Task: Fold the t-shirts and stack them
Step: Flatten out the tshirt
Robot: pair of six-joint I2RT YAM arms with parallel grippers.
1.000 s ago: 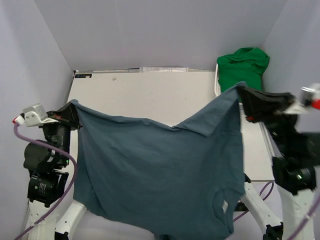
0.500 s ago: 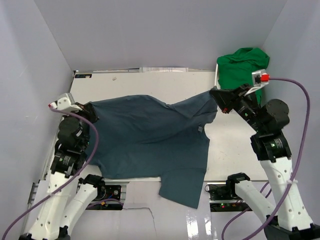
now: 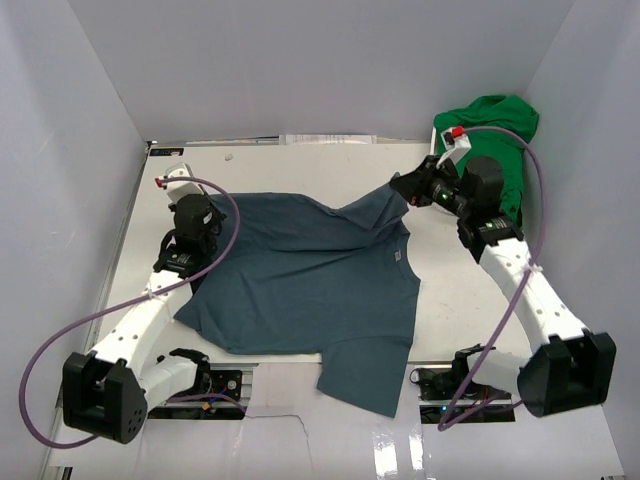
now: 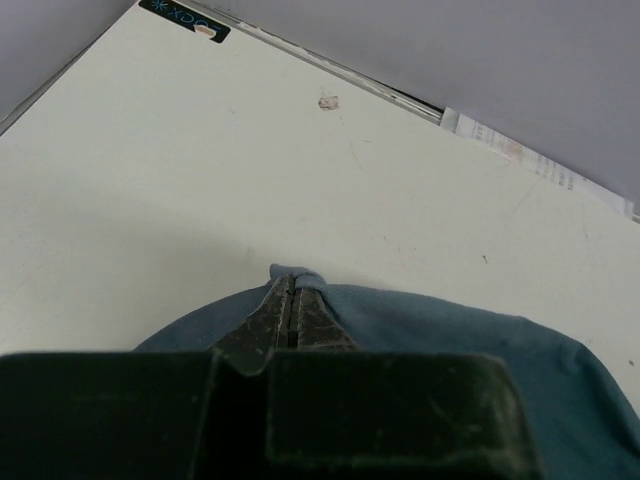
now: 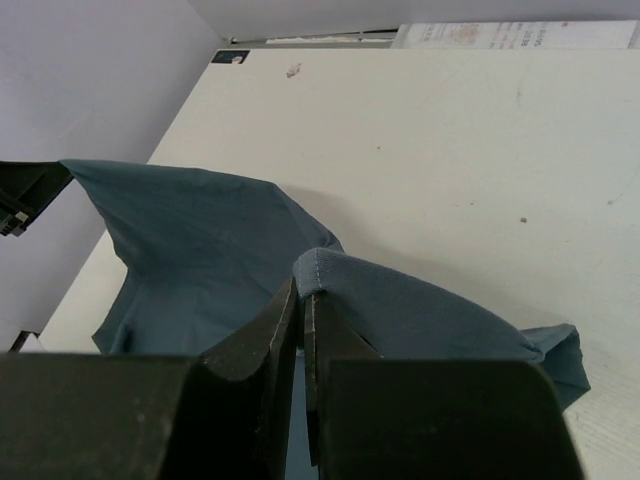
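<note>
The slate-blue t-shirt (image 3: 310,285) lies mostly spread on the white table (image 3: 300,170), with a small neck label (image 3: 398,256) showing. One sleeve (image 3: 365,380) hangs over the near edge. My left gripper (image 3: 220,205) is shut on the shirt's far left corner (image 4: 296,274), well above the table. On the right, my other gripper (image 3: 397,186) is shut on the far right corner's hem (image 5: 318,262), which it holds well above the table. The bright green t-shirt (image 3: 490,130) is bunched in the white basket (image 3: 436,165) at the back right.
Grey walls enclose the table on three sides. A printed paper strip (image 3: 330,140) lies along the far edge, and a black label (image 4: 185,17) sits at the far left corner. Cables loop beside both arms.
Both arms have swung inward toward each other and come down. The blue shirt, which hung raised between them, now lies spread on the table with its corners still gripped.
</note>
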